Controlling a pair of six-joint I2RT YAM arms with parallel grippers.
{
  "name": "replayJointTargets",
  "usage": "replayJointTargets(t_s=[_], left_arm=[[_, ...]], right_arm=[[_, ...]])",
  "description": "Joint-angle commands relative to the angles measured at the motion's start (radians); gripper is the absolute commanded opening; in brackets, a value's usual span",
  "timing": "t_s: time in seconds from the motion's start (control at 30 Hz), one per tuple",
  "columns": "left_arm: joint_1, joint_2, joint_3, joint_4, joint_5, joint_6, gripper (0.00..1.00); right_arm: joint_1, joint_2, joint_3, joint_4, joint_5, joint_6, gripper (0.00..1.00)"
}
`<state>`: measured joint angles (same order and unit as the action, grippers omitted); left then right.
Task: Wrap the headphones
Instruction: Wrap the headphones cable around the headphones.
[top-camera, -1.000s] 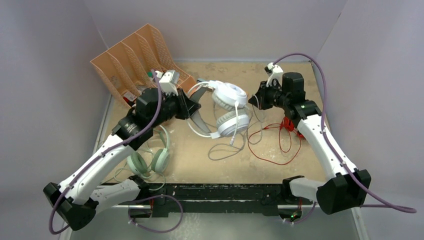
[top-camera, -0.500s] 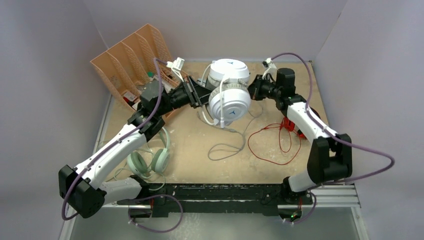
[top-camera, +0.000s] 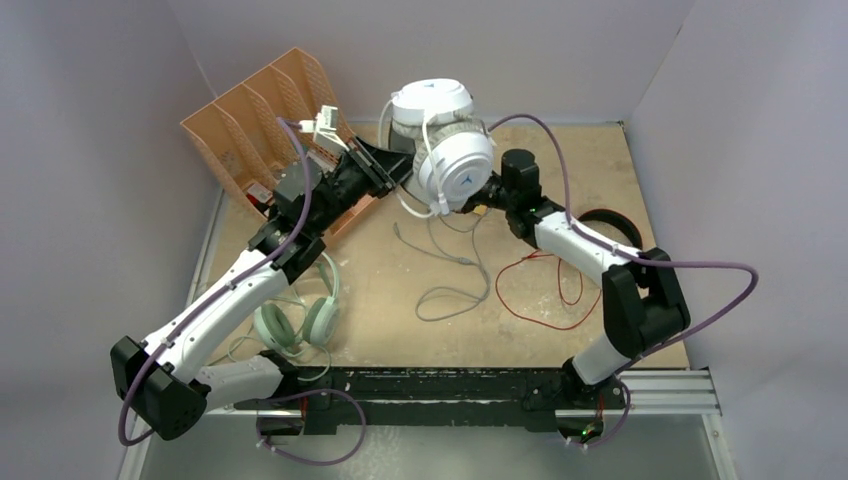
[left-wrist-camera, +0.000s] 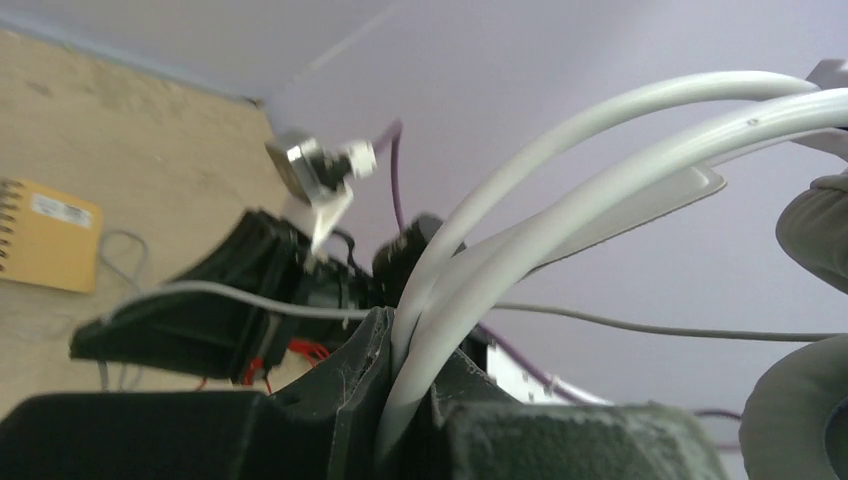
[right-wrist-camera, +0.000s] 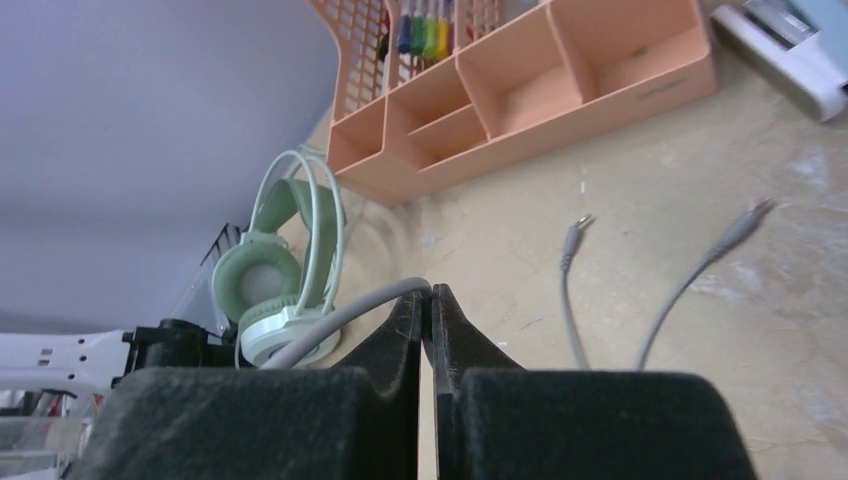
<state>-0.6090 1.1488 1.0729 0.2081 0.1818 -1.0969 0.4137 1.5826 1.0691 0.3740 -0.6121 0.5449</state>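
Over table (right-wrist-camera: 650, 300), right wrist alone shows cord (right-wrist-camera: 340, 318) pinched.

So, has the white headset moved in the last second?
Yes. The white headset rose higher and shifted rearward, from beside the orange organizer's near corner to level with its middle.

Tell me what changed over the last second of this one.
The white over-ear headphones rose higher, up toward the back wall, carried by the left gripper clamped on the headband. The right gripper swung inward beneath them, pinching their grey cord, which trails down to the table. The pale mint-green headphones, the loose red cord and the peach plastic desk organiser stayed put.
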Motion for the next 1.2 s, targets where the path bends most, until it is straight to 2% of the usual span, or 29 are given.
replayJointTargets(t_s=[0.0,0.13,0.27,0.37,0.47,0.53,0.6,0.67,0.73,0.83,0.93,1.0,1.07,1.17], left_arm=[[0.002,-0.042,0.109,-0.013,-0.300,0.040,0.00],[0.002,-0.048,0.124,-0.022,-0.356,0.072,0.00],[0.002,-0.082,0.132,-0.103,-0.394,0.144,0.00],[0.003,-0.106,0.136,-0.184,-0.359,0.211,0.00],[0.007,-0.115,0.126,-0.182,-0.210,0.224,0.00],[0.011,-0.100,0.102,-0.093,0.007,0.217,0.00],[0.012,-0.070,0.121,-0.063,0.179,0.248,0.00],[0.012,-0.044,0.151,-0.080,0.271,0.302,0.00],[0.012,-0.015,0.189,-0.099,0.369,0.356,0.00],[0.011,0.020,0.219,-0.092,0.465,0.390,0.00],[0.006,0.055,0.201,0.003,0.614,0.341,0.00],[-0.014,0.073,0.192,0.011,0.667,0.340,0.00],[-0.053,0.082,0.192,-0.049,0.702,0.398,0.00],[-0.130,0.095,0.229,-0.254,0.685,0.580,0.00]], right_arm=[[0.060,-0.041,-0.062,0.170,0.026,0.012,0.00],[0.088,-0.056,-0.082,0.154,0.048,-0.020,0.00],[0.073,-0.125,-0.117,0.047,0.096,-0.055,0.00],[0.031,-0.174,-0.128,-0.072,0.139,-0.142,0.00],[-0.053,-0.231,-0.163,-0.097,0.090,-0.200,0.00],[-0.094,-0.268,-0.195,-0.061,0.012,-0.249,0.00],[-0.097,-0.289,-0.178,-0.086,-0.020,-0.358,0.00],[-0.089,-0.277,-0.148,-0.113,-0.109,-0.415,0.00],[-0.079,-0.262,-0.137,-0.130,-0.122,-0.421,0.00],[-0.069,-0.240,-0.146,-0.147,-0.101,-0.402,0.00],[-0.063,-0.221,-0.153,-0.141,-0.112,-0.375,0.00],[-0.061,-0.199,-0.115,-0.194,-0.100,-0.373,0.00],[-0.060,-0.182,-0.072,-0.240,-0.071,-0.352,0.00],[-0.060,-0.155,0.010,-0.310,-0.032,-0.322,0.00]])
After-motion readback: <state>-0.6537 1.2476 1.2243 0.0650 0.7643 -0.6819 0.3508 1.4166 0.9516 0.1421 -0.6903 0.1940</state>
